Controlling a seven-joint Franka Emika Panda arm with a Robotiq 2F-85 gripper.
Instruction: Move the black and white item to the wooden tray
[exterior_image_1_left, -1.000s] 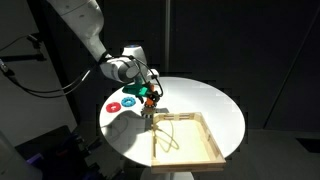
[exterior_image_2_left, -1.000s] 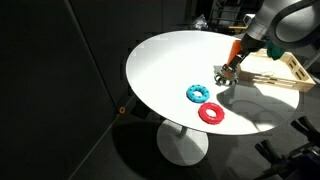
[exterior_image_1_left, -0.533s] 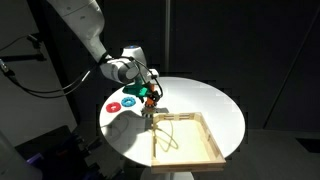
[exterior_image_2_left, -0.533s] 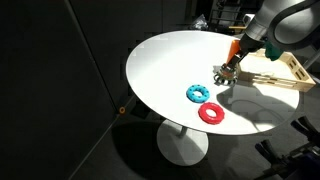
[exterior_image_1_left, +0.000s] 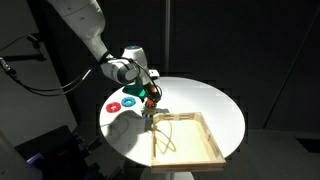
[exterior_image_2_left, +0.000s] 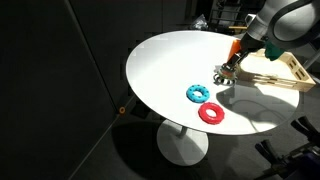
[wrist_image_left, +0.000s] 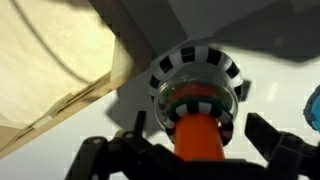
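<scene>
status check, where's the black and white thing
gripper open, low over black and white ring. ring on table beside wooden tray, not in it. path clear.

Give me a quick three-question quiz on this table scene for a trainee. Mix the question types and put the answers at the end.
1. True or false: the black and white striped ring already lies inside the wooden tray.
2. Which flat ring on the round white table lies nearer the striped ring? A: the blue ring. B: the red ring.
3. Fill in: the striped ring rests on the table, just ____ the tray's wall.
Key: 1 false; 2 A; 3 outside.
</scene>
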